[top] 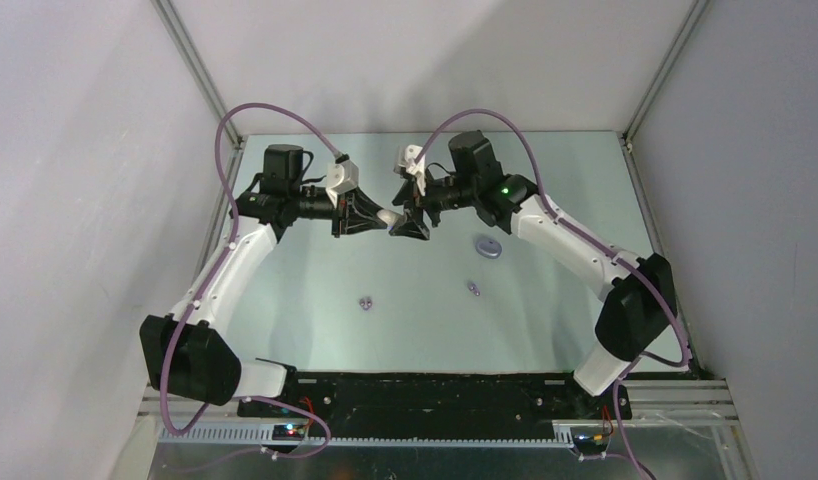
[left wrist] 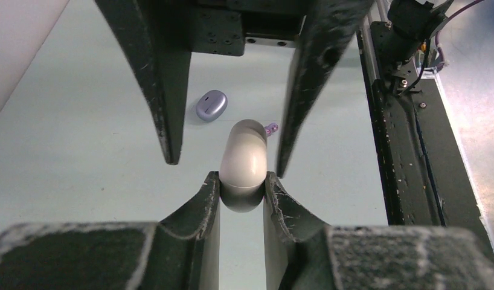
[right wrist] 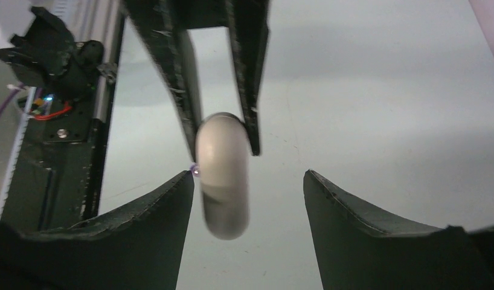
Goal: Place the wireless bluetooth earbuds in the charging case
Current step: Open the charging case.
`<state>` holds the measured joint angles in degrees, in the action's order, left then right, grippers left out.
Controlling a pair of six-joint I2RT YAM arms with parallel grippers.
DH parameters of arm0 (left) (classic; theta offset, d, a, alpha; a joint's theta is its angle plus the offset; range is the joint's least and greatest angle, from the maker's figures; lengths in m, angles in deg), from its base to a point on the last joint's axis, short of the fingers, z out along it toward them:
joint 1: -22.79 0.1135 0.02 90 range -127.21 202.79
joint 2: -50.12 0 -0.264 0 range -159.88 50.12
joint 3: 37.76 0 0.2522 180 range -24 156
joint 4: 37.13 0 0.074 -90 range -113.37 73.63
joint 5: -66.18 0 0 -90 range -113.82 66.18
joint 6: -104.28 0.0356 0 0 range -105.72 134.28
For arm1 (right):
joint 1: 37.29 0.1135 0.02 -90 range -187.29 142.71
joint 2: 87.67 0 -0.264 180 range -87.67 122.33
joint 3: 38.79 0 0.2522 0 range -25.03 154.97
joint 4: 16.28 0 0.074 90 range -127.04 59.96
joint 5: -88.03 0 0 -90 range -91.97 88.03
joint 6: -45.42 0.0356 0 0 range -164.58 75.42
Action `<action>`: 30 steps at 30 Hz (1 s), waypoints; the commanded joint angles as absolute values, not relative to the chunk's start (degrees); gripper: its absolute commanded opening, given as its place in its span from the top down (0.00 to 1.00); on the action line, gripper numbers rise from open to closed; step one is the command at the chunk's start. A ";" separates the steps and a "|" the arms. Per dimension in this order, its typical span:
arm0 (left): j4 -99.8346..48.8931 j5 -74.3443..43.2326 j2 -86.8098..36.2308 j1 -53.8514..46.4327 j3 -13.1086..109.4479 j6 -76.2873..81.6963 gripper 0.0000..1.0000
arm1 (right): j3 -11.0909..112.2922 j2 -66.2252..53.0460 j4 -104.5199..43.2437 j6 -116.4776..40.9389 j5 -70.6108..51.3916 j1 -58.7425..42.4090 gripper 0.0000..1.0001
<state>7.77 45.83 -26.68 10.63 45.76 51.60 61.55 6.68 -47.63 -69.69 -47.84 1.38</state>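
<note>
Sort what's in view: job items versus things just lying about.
Job: white case, gripped by left end effector; right end effector, open around it; purple case; two purple buds.
Just there: cables; table.

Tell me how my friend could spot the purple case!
Start at the right arm, bent over the pale table. Beside its forearm lies the purple case, a smooth lilac pebble. It is bigger than the two tiny earbuds nearby, and unlike the white case, nobody holds it.
</note>
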 commanded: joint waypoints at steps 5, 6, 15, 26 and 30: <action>12.27 47.81 -25.21 10.07 47.49 57.80 1.00 | 65.63 7.42 -43.15 -66.96 -42.57 -1.83 0.32; 13.23 47.70 -25.36 10.01 47.68 58.32 1.00 | 65.69 7.38 -43.14 -66.57 -42.79 -2.12 0.32; 15.15 47.04 -25.58 9.78 48.19 60.81 1.00 | 64.88 7.21 -40.59 -61.41 -45.74 -3.96 0.33; 16.31 46.79 -26.00 9.71 48.70 62.53 1.00 | 64.87 7.73 -39.09 -58.02 -46.12 -5.78 0.33; 16.30 46.84 -26.03 9.69 48.58 62.29 1.00 | 64.18 7.41 -38.72 -57.58 -46.47 -5.93 0.33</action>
